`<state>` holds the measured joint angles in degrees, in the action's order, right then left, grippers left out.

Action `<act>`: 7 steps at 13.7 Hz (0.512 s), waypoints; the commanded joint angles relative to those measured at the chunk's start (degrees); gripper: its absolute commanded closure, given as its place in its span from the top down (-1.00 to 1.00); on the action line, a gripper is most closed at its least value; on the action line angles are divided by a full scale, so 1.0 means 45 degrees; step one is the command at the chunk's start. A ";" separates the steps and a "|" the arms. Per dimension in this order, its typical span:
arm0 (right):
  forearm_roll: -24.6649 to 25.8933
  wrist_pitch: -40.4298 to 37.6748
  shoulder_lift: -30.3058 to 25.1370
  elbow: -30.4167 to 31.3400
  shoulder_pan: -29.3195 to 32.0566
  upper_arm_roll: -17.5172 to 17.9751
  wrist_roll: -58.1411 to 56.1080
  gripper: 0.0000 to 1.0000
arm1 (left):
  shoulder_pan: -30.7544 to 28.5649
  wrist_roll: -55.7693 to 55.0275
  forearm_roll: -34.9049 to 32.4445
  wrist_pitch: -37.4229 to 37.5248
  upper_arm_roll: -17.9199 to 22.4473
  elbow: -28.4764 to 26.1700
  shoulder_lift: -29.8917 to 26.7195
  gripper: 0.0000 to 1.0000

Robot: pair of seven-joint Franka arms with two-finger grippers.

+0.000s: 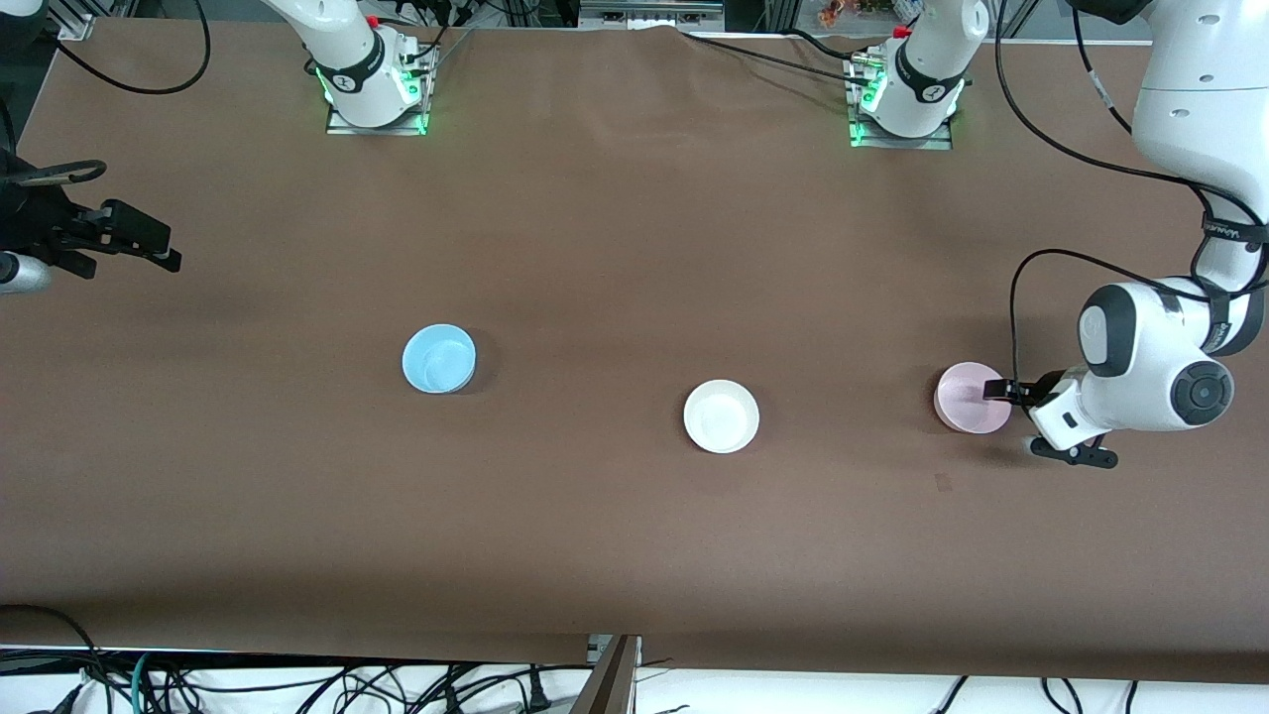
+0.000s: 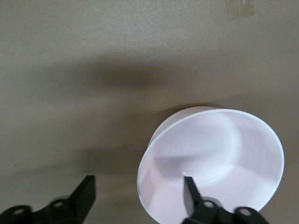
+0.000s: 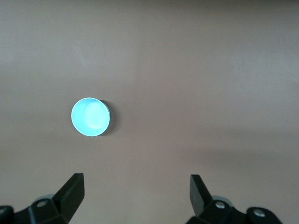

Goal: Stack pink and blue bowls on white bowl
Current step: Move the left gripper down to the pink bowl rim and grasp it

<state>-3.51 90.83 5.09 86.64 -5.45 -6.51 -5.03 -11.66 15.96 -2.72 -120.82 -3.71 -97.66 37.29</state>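
White bowl (image 1: 721,416) sits nearest the front camera, mid-table, waiting as the stack's base. Slightly farther, toward the left arm's end, the pale pink bowl (image 1: 972,397) has the left gripper (image 1: 1003,392) straddling its rim with fingers spread, likely about to pinch. The sky-blue bowl (image 1: 439,358) sits farther still; the right gripper (image 1: 159,248) waits open, empty.

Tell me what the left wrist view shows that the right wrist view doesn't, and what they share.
Only the left wrist view shows the pink bowl up close, with one finger of the open left gripper inside its rim and the other outside. Only the right wrist view shows the blue bowl, small and well below the open right gripper. Both show the brown table and a pair of spread black fingers; neither shows the white bowl.
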 commanded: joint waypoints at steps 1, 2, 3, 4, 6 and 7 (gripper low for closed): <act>-0.0137 -0.0166 0.0042 -0.0152 -0.0019 0.0002 -0.0093 0.99 | 0.0051 0.0825 0.0096 -0.0084 0.0024 0.0100 -0.0005 -0.70; -0.0137 -0.0166 0.0042 -0.0152 -0.0019 -0.0017 -0.0093 0.99 | 0.0032 0.1061 0.0096 -0.0297 0.0024 0.0100 0.0073 -0.87; -0.0137 -0.0166 0.0042 -0.0152 -0.0019 -0.0017 -0.0093 0.99 | 0.0032 0.1256 0.0096 -0.0396 0.0024 0.0100 0.0170 -1.00; -0.0137 -0.0166 0.0022 -0.0152 -0.0019 -0.0017 -0.0093 0.99 | 0.0032 0.1374 0.0096 -0.0416 0.0024 0.0100 0.0191 -1.00; -0.0137 -0.0166 0.0042 -0.0152 -0.0019 -0.0017 -0.0093 0.99 | 0.0032 0.1434 0.0096 -0.0397 0.0005 0.0100 0.0133 -1.00; -0.0118 -0.0146 0.0042 -0.0152 -0.0019 -0.0017 -0.0093 0.99 | 0.0032 0.1434 0.0096 -0.0358 0.0005 0.0120 0.0036 -1.00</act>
<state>-3.51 90.81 5.09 86.64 -5.45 -6.51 -5.04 -11.58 20.79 -2.72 -121.96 -3.85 -97.57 37.40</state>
